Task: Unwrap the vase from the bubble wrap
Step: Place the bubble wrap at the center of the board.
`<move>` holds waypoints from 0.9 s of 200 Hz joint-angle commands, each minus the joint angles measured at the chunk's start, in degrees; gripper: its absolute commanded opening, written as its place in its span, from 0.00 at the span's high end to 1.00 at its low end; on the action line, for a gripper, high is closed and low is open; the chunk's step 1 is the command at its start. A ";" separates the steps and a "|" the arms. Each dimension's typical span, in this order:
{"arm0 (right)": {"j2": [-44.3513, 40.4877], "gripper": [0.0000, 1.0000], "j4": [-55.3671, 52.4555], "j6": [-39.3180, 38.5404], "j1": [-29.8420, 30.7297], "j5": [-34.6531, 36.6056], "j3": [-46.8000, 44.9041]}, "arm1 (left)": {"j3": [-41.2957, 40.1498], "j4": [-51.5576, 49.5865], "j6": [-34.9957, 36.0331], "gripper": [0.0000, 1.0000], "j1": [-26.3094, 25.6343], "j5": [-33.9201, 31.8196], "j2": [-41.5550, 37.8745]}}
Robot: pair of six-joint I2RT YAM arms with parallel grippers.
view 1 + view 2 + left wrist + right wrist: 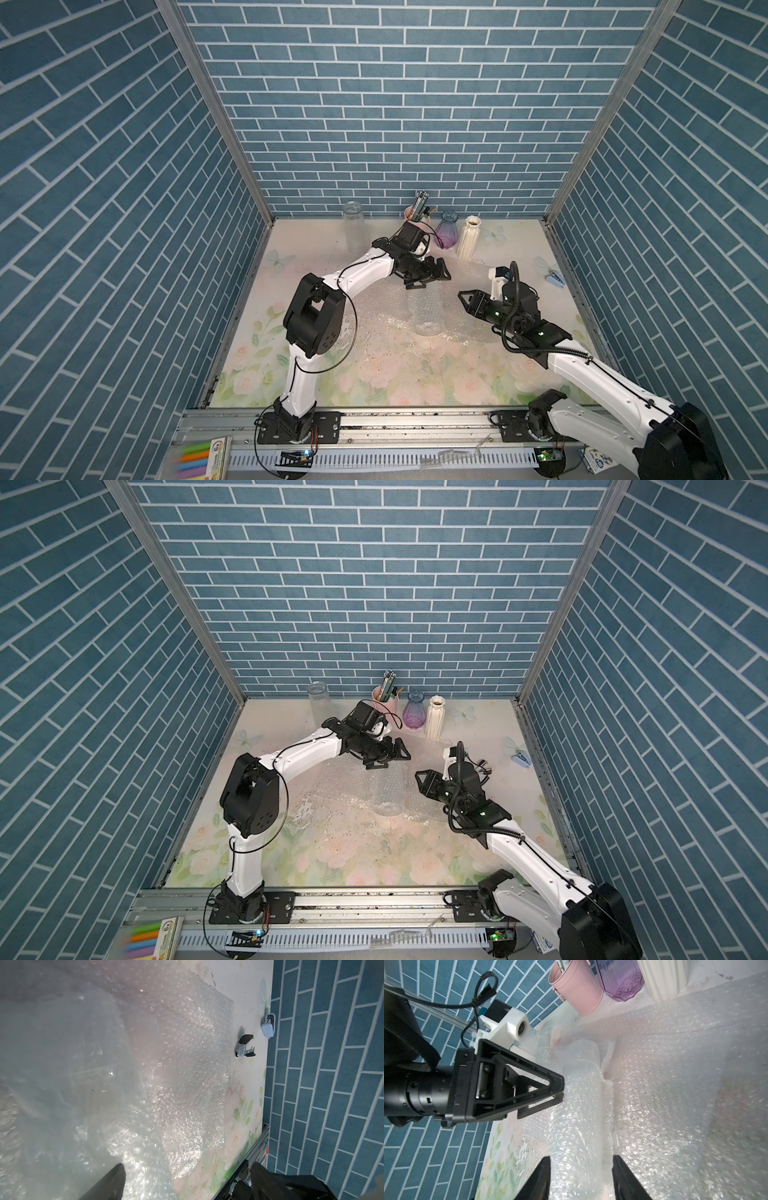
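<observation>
Wrap (386, 305): clear bubble sheet, flat and crinkled, mid-table (374, 374); far edge reaches near the white vase (468, 239).
Roll (428, 316): part of the wrap wound into a tube, lying on the sheet with its long axis running front to back, between the two grippers. What is inside cannot be made out.
Left gripper (430, 280): jaws spread wide, nothing clamped. It hangs over the far end of the roll. In the right wrist view its tips (562, 1088) sit at the roll's surface; I cannot tell if they touch.
Left wrist view: two fingers (116, 1180) far apart with the sheet below them; the roll is a blur at close range.
Right gripper (463, 300): jaws partly spread, empty, just right of the roll and pointing at it. In its own wrist view the roll (579, 1118) lies ahead, in line with the gap between the fingers (544, 1178); contact cannot be told.
Back row: clear jar (353, 216), pink cup (415, 216) of pens, purple vase (448, 232), white vase, all upright by the rear wall.
Right edge: blue stapler (555, 277); staple remover (245, 1046) near it, off the sheet.
</observation>
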 commanded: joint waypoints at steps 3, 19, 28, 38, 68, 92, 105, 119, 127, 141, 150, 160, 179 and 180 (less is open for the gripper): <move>-2.26 0.51 -0.06 2.26 -0.18 0.28 -0.65 | 1.46 1.54 -2.12 0.06 -2.15 0.87 2.46; -3.16 0.51 -1.00 2.08 -0.18 0.41 -1.01 | 3.08 1.94 -2.72 0.06 -3.11 0.79 3.15; -3.59 0.51 -1.41 2.03 -0.18 0.54 -1.25 | 4.15 2.08 -2.94 0.05 -3.59 0.85 3.64; -4.15 0.51 -1.91 1.89 -0.18 0.71 -1.57 | 5.36 2.16 -3.05 0.06 -4.14 0.87 4.29; -5.93 0.51 -3.36 1.18 -0.18 1.49 -2.55 | 8.27 1.81 -3.53 0.06 -4.48 1.65 6.40; -7.71 0.51 -7.30 -0.67 -0.18 3.04 -2.22 | 10.07 0.53 -2.38 0.06 -4.36 1.65 5.56; -8.64 0.51 -8.76 -1.44 -0.18 4.10 -2.07 | 11.44 -0.73 -0.98 0.06 -3.93 1.34 4.31; -9.15 0.51 -9.87 -2.38 -0.18 5.13 -1.81 | 12.75 -2.59 0.67 0.06 -3.18 0.62 2.54; -9.05 0.51 -10.37 -2.90 -0.18 5.37 -1.57 | 12.96 -3.29 1.71 0.06 -2.65 0.33 1.27; -8.26 0.51 -10.81 -3.62 -0.17 5.34 -1.32 | 12.15 -4.56 3.21 0.06 -1.54 -0.47 -1.17; -7.49 0.52 -10.68 -3.65 -0.18 5.01 -1.21 | 10.91 -5.34 4.24 0.06 -0.74 -1.47 -3.04; -6.24 0.52 -9.92 -3.35 -0.18 4.19 -1.19 | 8.68 -5.86 5.29 0.06 0.15 -2.58 -5.27; -3.35 0.54 -6.87 -1.46 -0.09 1.87 -1.49 | 3.96 -8.16 7.97 0.06 1.77 -6.06 -9.41; -3.17 0.54 -6.65 -1.32 -0.09 1.71 -1.56 | 3.70 -8.28 8.14 0.06 1.84 -6.27 -9.62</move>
